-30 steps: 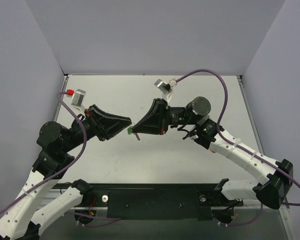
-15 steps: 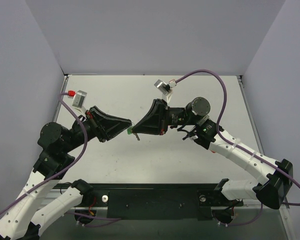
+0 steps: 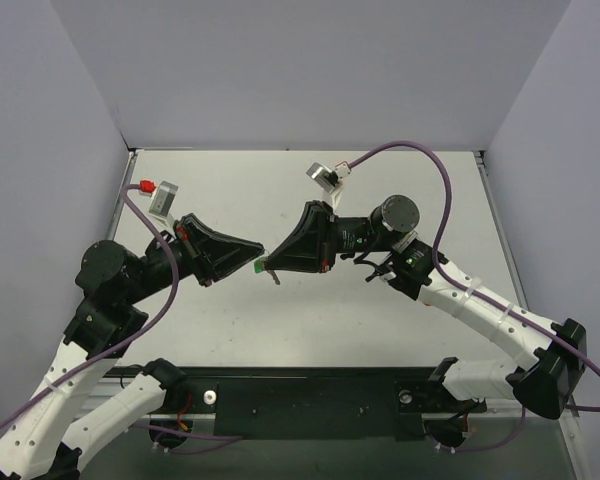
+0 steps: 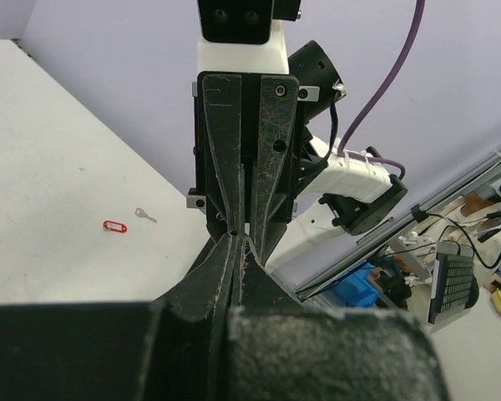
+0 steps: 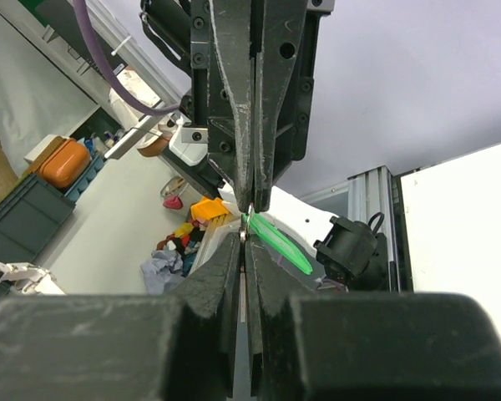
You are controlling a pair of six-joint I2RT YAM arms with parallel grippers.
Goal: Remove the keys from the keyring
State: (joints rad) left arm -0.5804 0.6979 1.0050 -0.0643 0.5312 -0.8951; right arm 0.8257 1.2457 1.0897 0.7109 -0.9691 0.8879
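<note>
My two grippers meet tip to tip above the middle of the table. The keyring, a bright green fob [image 5: 277, 243], hangs slanting at the meeting point and shows as a green speck [image 3: 257, 265] from above. My right gripper [image 5: 245, 238] is shut on a thin silver key [image 5: 247, 255], seen edge-on between its fingers. My left gripper [image 4: 239, 240] is shut at the fob's upper end, its tips [image 5: 250, 203] pressed together on the keyring. A thin dark piece [image 3: 274, 273] dangles just below the right gripper [image 3: 270, 262] and left gripper [image 3: 260, 257].
On the table lie a red oval fob [image 4: 114, 225] and a small loose silver key [image 4: 145, 215], seen in the left wrist view only. Grey walls enclose the table on three sides. Purple cables arc over both arms.
My left gripper has closed from partly open to shut and nudged slightly right toward the right gripper. The right gripper stays shut and has hardly moved.
</note>
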